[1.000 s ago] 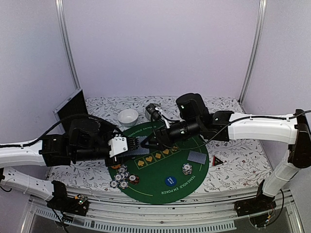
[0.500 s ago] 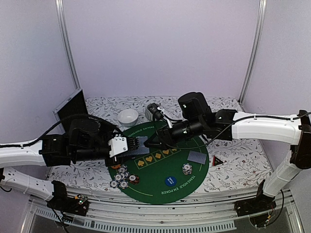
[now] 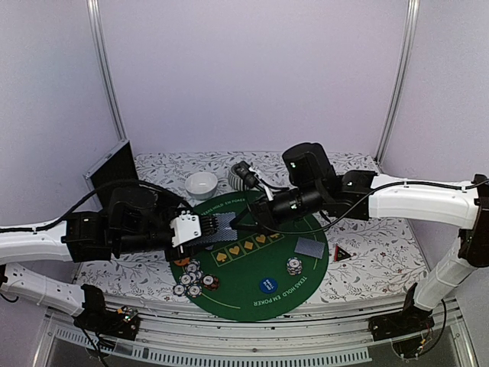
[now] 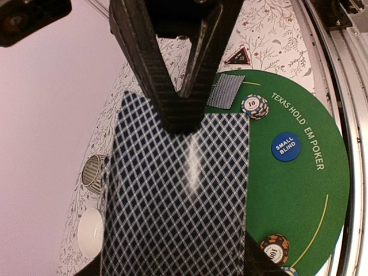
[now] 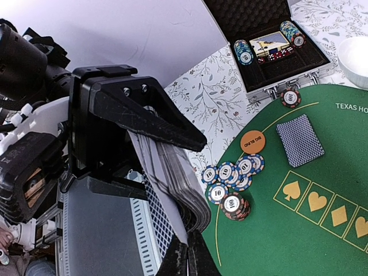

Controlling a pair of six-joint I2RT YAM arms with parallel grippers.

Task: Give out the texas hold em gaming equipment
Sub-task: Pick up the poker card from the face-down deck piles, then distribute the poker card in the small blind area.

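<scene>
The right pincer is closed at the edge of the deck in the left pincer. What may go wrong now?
1. The right pincer pinches the top card only at its edge; it may slip free, or several cards may follow.
2. The left pincer holds the deck with its edges splayed, near the chip pile; a pull may spill cards onto it.

I get soft, even light from above in all 3 views, with faint shadows. On the left wrist view a pale glare streak crosses the deck (image 4: pixel 172 218), and the rails (image 4: pixel 340 86) bow near that view's edge.
</scene>
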